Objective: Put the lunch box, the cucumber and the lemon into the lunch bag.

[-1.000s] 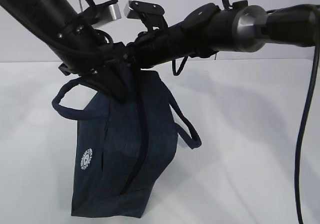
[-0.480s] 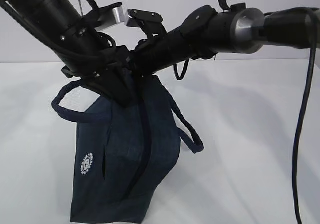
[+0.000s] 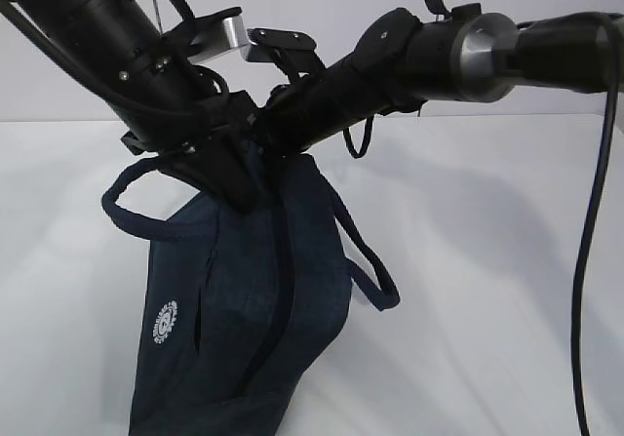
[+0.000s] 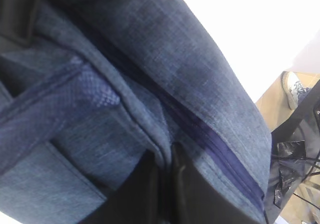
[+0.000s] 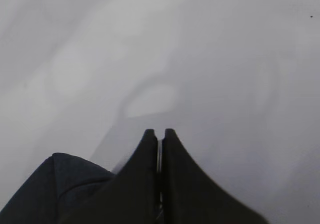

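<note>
We judge the lunch bag soft and floppy. Our left gripper pinches its fabric beside the zipper; our right gripper is closed, seemingly on something thin.

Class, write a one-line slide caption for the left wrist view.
Left claw shut on a fold of the navy bag beside its closed zipper.

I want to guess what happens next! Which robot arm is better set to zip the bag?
Probably the right. Its gripper is shut on something thin and shiny, maybe the zipper pull, above the bag. The left gripper pinches the bag's fabric by the zipper, holding it.
</note>
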You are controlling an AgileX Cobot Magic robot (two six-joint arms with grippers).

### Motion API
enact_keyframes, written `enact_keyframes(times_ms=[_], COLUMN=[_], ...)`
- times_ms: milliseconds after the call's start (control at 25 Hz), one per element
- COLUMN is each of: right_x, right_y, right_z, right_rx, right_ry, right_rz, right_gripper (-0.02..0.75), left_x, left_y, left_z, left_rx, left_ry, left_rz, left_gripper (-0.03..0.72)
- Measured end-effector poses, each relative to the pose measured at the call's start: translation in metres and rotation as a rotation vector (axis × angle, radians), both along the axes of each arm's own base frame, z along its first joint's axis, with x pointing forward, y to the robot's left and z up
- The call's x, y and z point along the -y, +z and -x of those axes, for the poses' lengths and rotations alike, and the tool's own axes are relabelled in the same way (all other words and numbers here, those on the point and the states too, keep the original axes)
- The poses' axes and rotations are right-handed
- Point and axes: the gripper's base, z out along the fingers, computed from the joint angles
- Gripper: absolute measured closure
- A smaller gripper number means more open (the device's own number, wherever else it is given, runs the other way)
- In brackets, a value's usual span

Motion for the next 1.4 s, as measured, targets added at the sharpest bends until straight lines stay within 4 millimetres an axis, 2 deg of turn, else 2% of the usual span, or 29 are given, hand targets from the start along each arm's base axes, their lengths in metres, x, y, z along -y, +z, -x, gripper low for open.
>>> enact_keyframes(times_ms=[320,600,680,920,1040,1400], right_x=[-0.003,-0.004,-0.004,-0.003,-0.004,0.005], right_y=[0.013,0.014,0.014,0.015,0.021,0.055], right_z=[-0.004,-0.004,-0.005,-0.005,-0.007,-0.008], right_rx=[0.040,0.042,0.046,0.031,0.032,0.060], right_ry=[0.061,0.077,0.079,0.062,0.060,0.104], right_rz=[0.026,0.037,0.040,0.036,0.045,0.207], right_gripper=[0.751,0.736,0.692,0.465,0.390,0.359], left_x=[0.000,0.000,0.000,0.000,-0.001,-0.003], left_y=[0.000,0.000,0.000,0.000,0.000,-0.002], left_z=[0.000,0.000,0.000,0.000,0.000,0.000], left_rx=[0.001,0.001,0.001,-0.001,0.003,0.016], left_ry=[-0.002,-0.003,-0.003,-0.007,-0.010,-0.019], left_rz=[0.003,0.005,0.005,0.000,-0.006,-0.032], left_gripper=[0.688,0.688,0.688,0.689,0.689,0.689])
